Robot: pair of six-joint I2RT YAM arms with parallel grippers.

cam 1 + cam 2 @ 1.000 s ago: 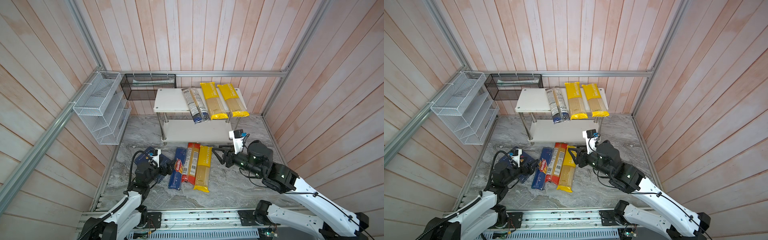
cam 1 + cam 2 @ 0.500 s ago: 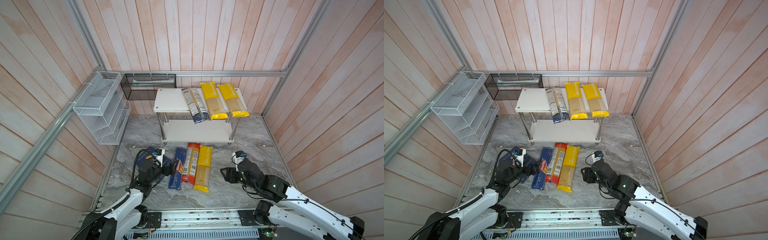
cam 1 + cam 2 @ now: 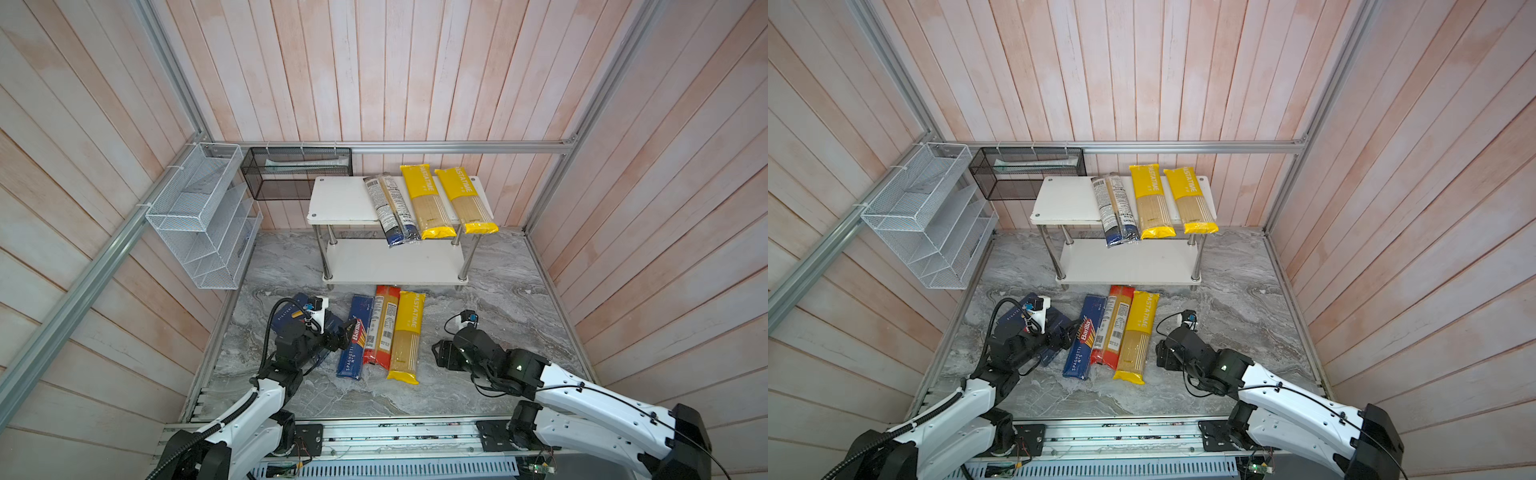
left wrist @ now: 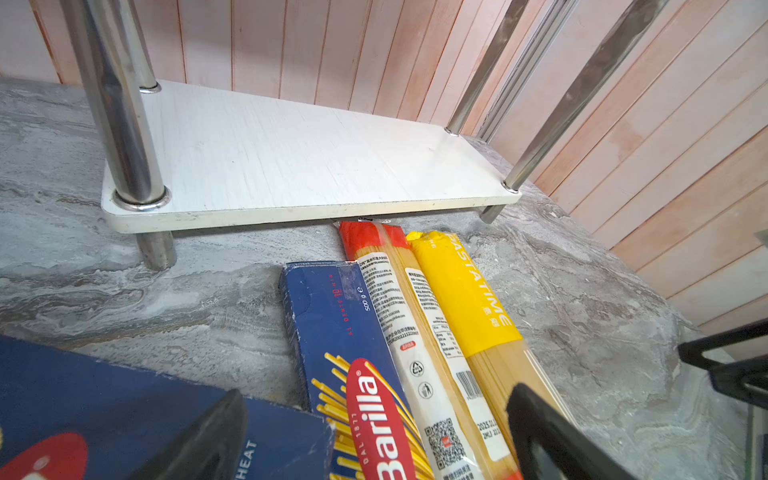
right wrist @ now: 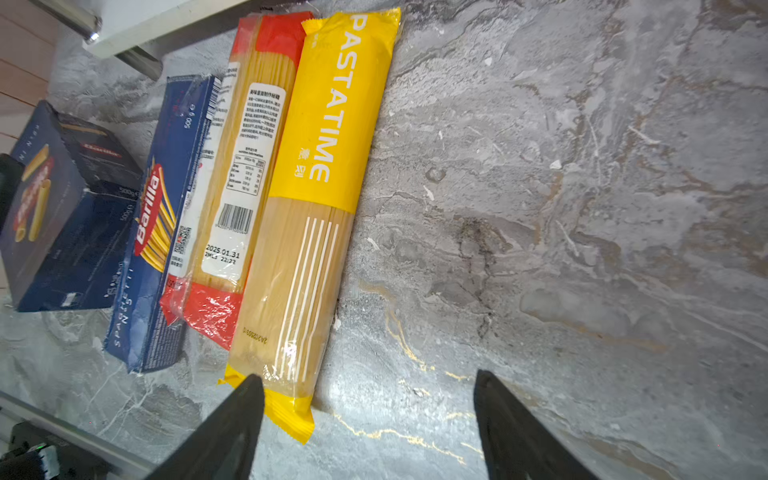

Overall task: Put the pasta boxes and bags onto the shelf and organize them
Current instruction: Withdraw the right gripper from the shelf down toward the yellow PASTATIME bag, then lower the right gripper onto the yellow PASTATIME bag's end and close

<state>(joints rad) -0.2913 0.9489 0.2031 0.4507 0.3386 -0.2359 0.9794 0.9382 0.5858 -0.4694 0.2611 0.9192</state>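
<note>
I have the right gripper (image 5: 368, 376) low over the grey marbled tabletop (image 3: 498, 299), jaws spread wide with nothing gripped. One fingertip (image 5: 245, 399) sits over the near corner of the yellow "PASTATIME" spaghetti bag (image 5: 324, 187).

That bag is the rightmost of three packs lying side by side, just near of the small two-tier rack of white boards on chrome posts (image 3: 340, 199). To its left, touching it, lies the red-ended clear bag with a white label (image 3: 383, 328), whose far end reaches the lower board's near edge. Left of that is the long narrow dark blue Barilla spaghetti box (image 3: 355, 338).

The left gripper (image 4: 376, 395) is also open and empty, its jaws set apart above the spaghetti box, one finger (image 4: 199, 440) over the wide dark blue rigatoni box (image 4: 104, 407) at the far left of the row.

On the right half of the rack's top board lie one clear bag with navy ends (image 3: 390, 208) and two more yellow bags (image 3: 428, 203) — their near ends overhang the edge.
</note>
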